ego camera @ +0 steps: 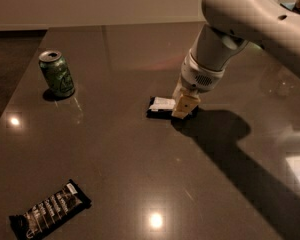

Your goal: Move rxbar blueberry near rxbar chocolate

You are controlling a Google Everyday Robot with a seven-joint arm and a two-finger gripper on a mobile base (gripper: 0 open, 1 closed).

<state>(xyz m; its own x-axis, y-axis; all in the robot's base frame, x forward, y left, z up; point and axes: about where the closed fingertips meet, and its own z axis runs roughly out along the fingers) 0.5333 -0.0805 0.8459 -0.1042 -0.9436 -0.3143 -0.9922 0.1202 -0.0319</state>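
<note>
The rxbar blueberry (160, 105), a small dark bar with a white label panel, lies flat near the middle of the dark table. My gripper (185, 105) hangs down from the big white arm and is set down on the bar's right end, covering that end. The rxbar chocolate (49, 210), a longer black bar with rows of white lettering, lies at the front left of the table, far from the blueberry bar and from the gripper.
A green soda can (57, 74) stands upright at the back left of the table (120, 164). The table's left edge runs diagonally beside the can. The arm's shadow falls to the right of the gripper.
</note>
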